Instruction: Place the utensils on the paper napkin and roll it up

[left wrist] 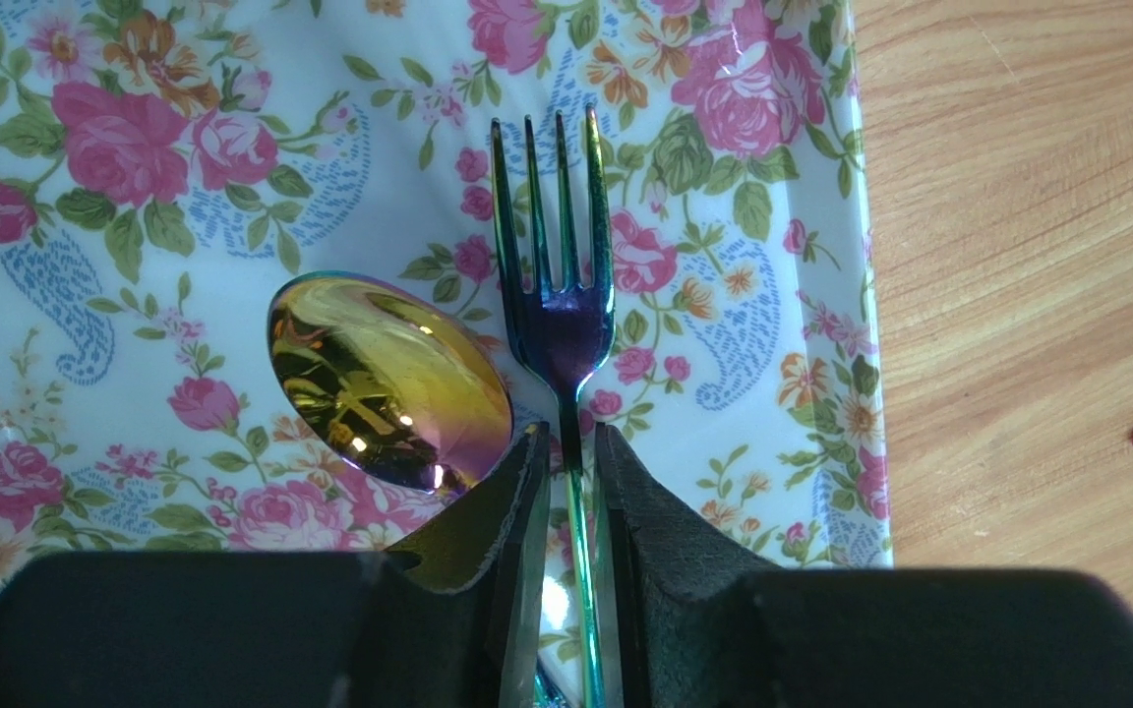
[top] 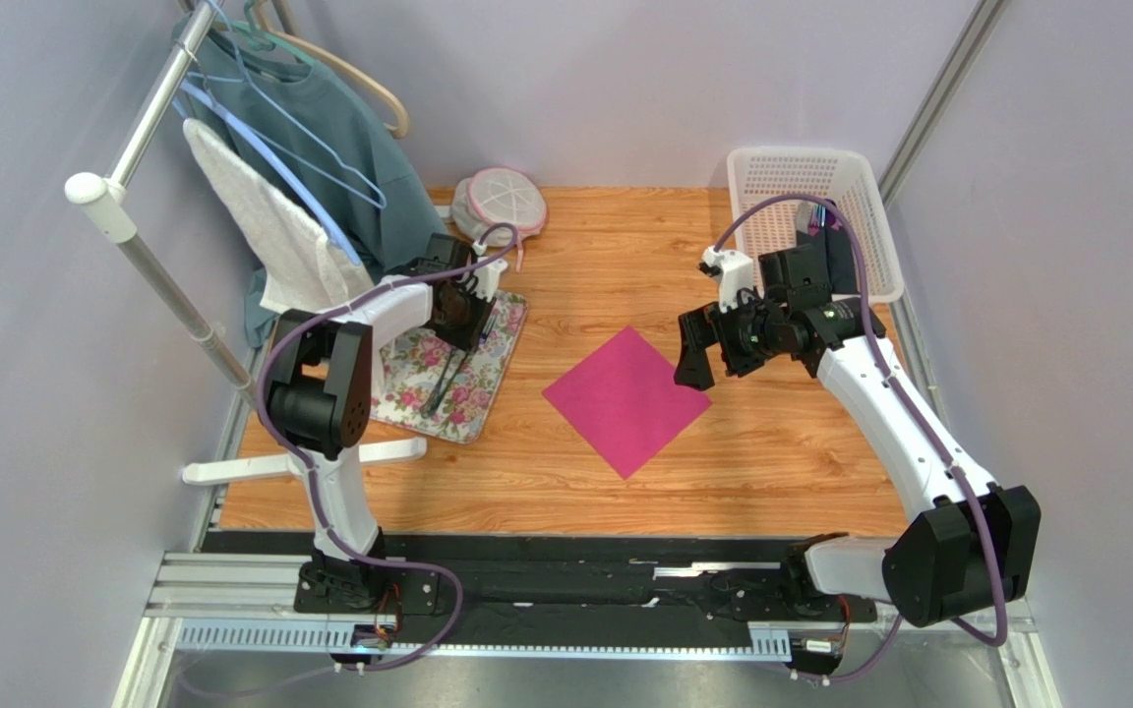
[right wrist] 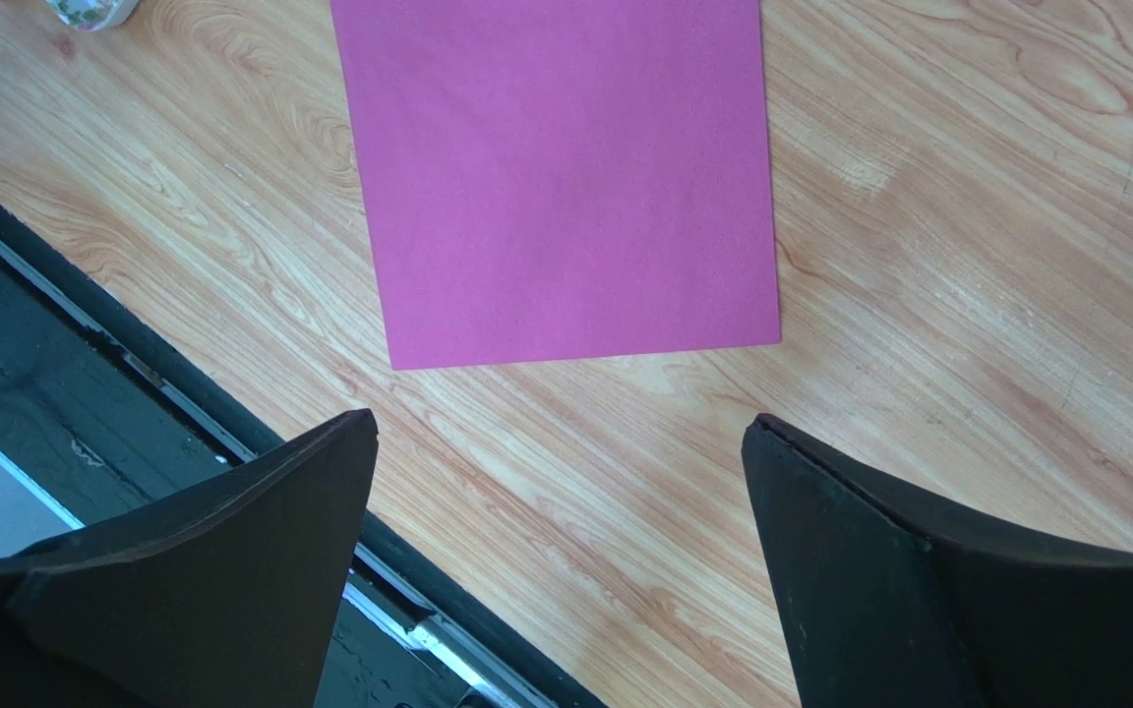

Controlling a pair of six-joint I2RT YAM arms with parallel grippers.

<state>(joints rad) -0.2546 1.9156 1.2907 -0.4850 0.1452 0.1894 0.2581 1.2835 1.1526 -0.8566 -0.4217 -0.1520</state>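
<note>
We're seeing left gripper (left wrist: 570,431) straddling the fork (left wrist: 565,317) neck on floral tray (left wrist: 129,221), spoon (left wrist: 381,384) just beside; clamp unclear. Thin, stiff, slick metal: neck pinch. Meanwhile right gripper (right wrist: 561,418) gaping above paper napkin (top: 626,398).

We saw a left arm (top: 324,391) and a right arm (top: 895,413) flanking the paper napkin (top: 626,398), each of white links and black joint housings, trailing a lilac cable (top: 782,199). Their fingers (right wrist: 883,575) were black, wedge-shaped and matte.
</note>
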